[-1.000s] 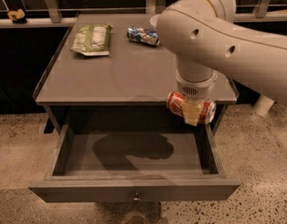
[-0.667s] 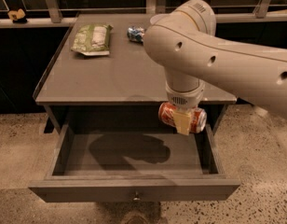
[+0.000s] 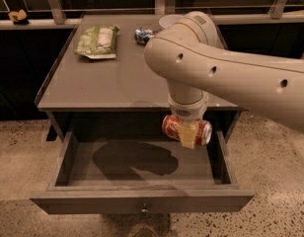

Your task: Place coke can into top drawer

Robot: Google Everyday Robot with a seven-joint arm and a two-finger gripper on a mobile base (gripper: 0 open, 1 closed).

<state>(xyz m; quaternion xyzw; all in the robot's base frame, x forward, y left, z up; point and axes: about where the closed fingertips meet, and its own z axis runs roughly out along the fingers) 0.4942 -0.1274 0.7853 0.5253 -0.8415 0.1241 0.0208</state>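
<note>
The top drawer [image 3: 142,201] of the grey cabinet is pulled wide open toward me, its small round knob at the front middle. My gripper [image 3: 187,137] hangs from the big white arm and is shut on the coke can [image 3: 169,125]. The red-orange can lies sideways in the fingers [image 3: 188,135], held in the air above the right half of the drawer's inside, just in front of the cabinet top's front edge. The arm's shadow falls on the drawer floor.
On the cabinet top [image 3: 107,83] lie a green snack bag [image 3: 97,41] at the back left and a blue-and-silver can [image 3: 142,34] at the back middle. A dark railing runs behind. Speckled floor lies around the cabinet.
The arm has moved left and toward me with the coke can, bringing it lower and further over the open drawer.
</note>
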